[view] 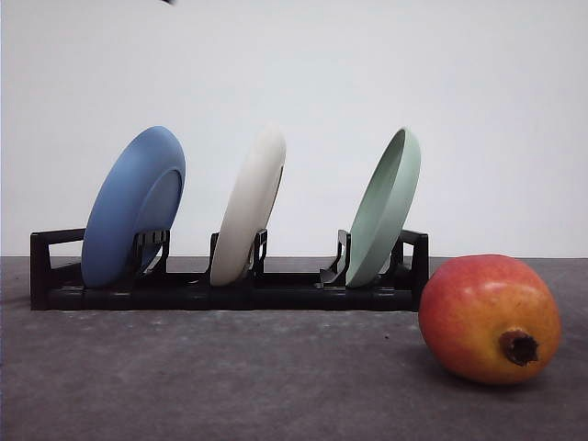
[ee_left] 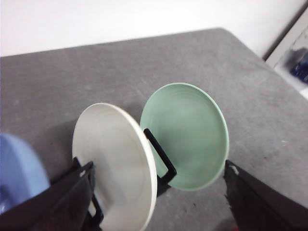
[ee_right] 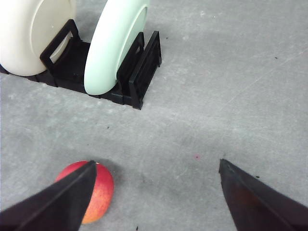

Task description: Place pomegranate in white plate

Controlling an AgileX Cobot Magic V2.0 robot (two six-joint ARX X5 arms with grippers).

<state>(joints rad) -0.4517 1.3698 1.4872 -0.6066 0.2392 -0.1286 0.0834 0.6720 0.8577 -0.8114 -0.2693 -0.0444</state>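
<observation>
the right gripper (ee_right: 156, 192), seen from its own wrist camera, has its two dark wedge-shaped fingers (ee_right: 53, 204) spread wide apart with nothing between them but bare table. it hangs above the grey felt-like tabletop (ee_right: 216, 96), and one finger partly covers the round red-to-orange pomegranate (ee_right: 98, 192) lying on the surface below.

the left gripper (ee_left: 159, 202) is likewise spread wide, its dark fingers (ee_left: 260, 202) well apart and holding nothing. it hovers over the black plastic plate rack (ee_left: 161, 159), looking down on the plates that stand in it.

in the front view the pomegranate (view: 489, 318) rests on the table at the right, in front of the rack's right end and apart from it, its small dark brown calyx turned toward the camera and slightly right. the black rack (view: 230, 292) stands further back, and three plates sit on edge in its slots, all leaning to the right. the matte cream-white round plate (view: 248, 208) is in the middle slot, the matte blue round plate (view: 133, 207) is at the left, and the pale green round plate (view: 386, 208) is at the right, nearest the fruit. a plain white wall (view: 294, 73) rises behind the table.
</observation>
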